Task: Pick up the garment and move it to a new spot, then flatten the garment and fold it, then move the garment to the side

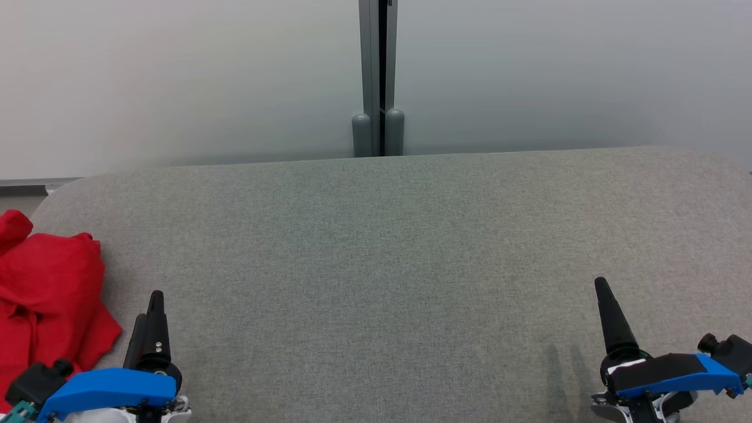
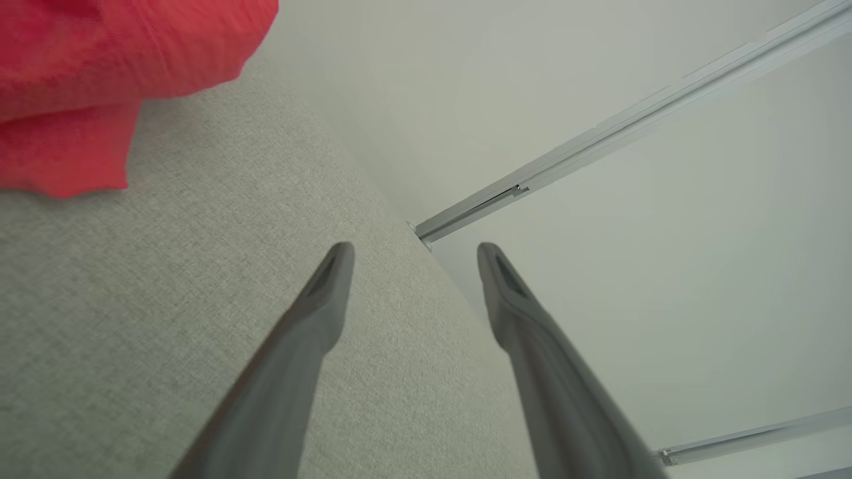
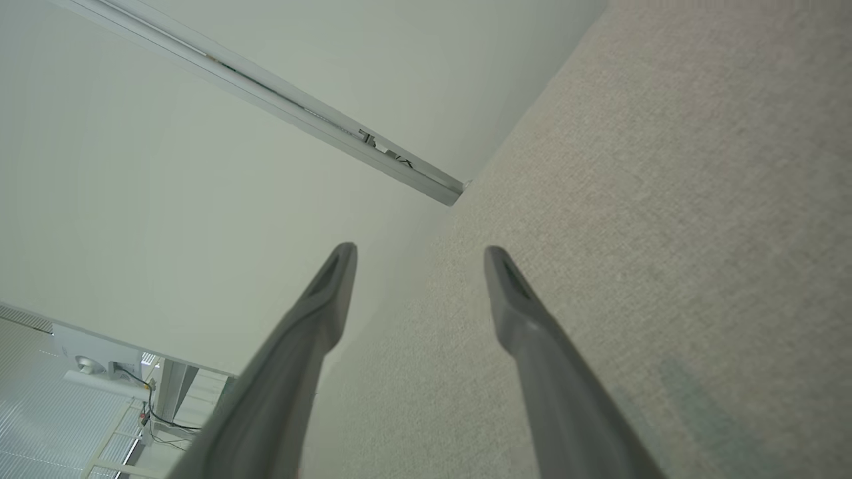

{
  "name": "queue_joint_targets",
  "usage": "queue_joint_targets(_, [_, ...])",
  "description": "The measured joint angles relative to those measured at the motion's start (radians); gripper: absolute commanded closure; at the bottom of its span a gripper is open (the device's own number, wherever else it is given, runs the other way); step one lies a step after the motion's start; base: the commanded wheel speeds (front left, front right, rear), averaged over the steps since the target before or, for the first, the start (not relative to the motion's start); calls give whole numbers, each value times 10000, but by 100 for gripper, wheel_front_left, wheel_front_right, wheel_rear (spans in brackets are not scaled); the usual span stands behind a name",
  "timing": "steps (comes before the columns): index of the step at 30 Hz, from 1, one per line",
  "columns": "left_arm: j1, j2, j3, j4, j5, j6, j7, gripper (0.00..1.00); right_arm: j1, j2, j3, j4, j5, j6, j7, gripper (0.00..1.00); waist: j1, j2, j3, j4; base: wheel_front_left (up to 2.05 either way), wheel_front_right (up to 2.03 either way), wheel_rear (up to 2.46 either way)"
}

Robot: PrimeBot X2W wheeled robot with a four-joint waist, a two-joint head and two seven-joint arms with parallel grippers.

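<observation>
Pale wall panels with a grey upright joint back a table covered in grey woven fabric.

At its far left edge lies the red garment, bunched in soft folds with one flap spread flat toward the left gripper. It looks like thin, light cloth: limp, likely to sag and trail when lifted, not fragile, and not slippery on this rough cover. A raised fold at the top of the heap, or the loose flap at its near right corner, seems the best place to pinch.

The left gripper sits just to the right of the garment, apart from it, low over the table. Its jaws are spread wide and hold nothing.

Well apart at the far right, the right gripper hangs above bare fabric, its jaws likewise released and empty.
</observation>
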Motion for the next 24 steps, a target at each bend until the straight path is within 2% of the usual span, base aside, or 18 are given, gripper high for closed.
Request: queue_joint_targets(24, [17,359,-314,0,3112,0,-752,0,-124,-19,146,-217,-3432,0,-744,0,0,0,9,-110,0,0,0])
